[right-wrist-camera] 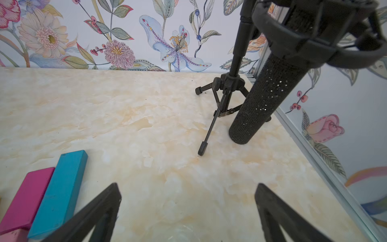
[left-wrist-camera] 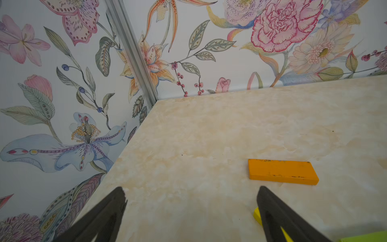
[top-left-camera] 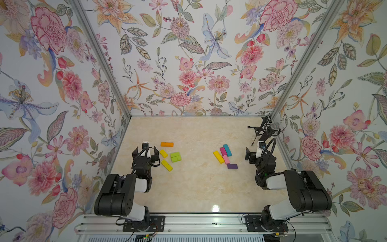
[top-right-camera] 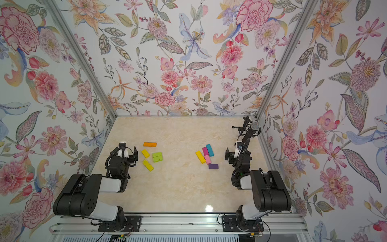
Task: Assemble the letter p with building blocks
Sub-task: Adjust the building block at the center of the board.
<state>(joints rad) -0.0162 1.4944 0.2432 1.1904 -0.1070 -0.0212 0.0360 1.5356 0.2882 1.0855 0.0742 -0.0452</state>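
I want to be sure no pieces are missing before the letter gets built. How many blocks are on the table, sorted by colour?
yellow blocks: 3
lime green blocks: 2
pink blocks: 2 (one deep pink, one pale)
orange block: 1
teal block: 1
purple block: 1
Total: 10

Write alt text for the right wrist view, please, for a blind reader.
The right gripper hangs open over a beige marbled tabletop. A flat teal rectangular block lies against a magenta block; a black microphone on a tripod stands beyond.
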